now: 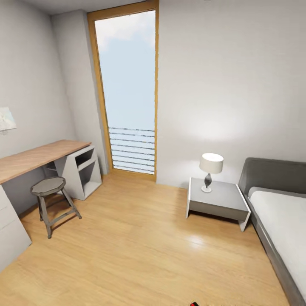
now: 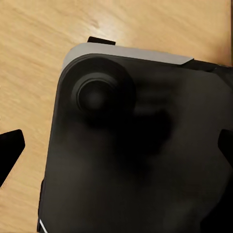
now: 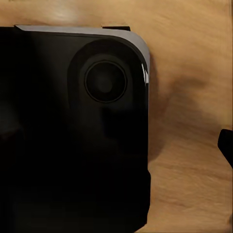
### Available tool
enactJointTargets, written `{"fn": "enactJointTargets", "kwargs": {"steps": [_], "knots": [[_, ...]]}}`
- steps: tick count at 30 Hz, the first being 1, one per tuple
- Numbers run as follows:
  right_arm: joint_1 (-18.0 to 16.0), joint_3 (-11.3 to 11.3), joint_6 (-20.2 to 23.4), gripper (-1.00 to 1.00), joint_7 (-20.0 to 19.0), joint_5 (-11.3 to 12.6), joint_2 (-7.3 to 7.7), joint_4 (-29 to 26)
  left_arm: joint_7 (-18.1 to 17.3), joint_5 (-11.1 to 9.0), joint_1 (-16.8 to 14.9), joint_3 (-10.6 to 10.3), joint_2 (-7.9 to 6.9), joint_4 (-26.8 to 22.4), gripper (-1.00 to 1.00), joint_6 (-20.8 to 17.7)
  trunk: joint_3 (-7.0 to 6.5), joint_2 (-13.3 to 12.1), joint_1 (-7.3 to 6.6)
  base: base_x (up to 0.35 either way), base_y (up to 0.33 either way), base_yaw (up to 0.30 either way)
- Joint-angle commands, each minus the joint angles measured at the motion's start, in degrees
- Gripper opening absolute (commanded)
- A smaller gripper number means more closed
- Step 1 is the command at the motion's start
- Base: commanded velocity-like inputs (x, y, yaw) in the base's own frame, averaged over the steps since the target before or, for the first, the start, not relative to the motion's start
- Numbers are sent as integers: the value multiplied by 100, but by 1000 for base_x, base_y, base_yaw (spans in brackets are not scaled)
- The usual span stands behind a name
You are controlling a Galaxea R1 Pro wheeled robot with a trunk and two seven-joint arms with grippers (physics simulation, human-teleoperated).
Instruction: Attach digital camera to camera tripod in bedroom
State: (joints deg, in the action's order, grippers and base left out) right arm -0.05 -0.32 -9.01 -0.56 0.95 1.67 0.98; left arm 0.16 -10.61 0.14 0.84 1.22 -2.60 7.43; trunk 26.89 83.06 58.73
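Across the middle of the head view, bare plank floor (image 1: 140, 250) is seen running open between the wooden surface (image 1: 38, 158) with its stool (image 1: 53, 199) at left and the nightstand (image 1: 217, 199), lamp (image 1: 211, 171) and grey bed (image 1: 278, 212) at right. A tall window (image 1: 127, 91) is set in the white far wall. Each wrist view is taken up by a dark rounded body above the floor; whether either pincer is open or closed cannot be told. Of the digital camera, nothing can be identified with certainty.
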Motion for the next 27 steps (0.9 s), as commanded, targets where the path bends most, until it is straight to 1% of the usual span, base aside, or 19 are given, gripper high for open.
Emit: {"fn": "enactJointTargets", "kwargs": {"steps": [1,27], "knots": [[-4,-3,-30,100,-6,10,0,10,2,-29,2,5,1,-3,100,13,4,2,0,0,0,-298],[-4,-3,-30,100,-6,10,0,10,2,-29,4,6,10,-3,100,20,4,2,0,0,0,-298]]}}
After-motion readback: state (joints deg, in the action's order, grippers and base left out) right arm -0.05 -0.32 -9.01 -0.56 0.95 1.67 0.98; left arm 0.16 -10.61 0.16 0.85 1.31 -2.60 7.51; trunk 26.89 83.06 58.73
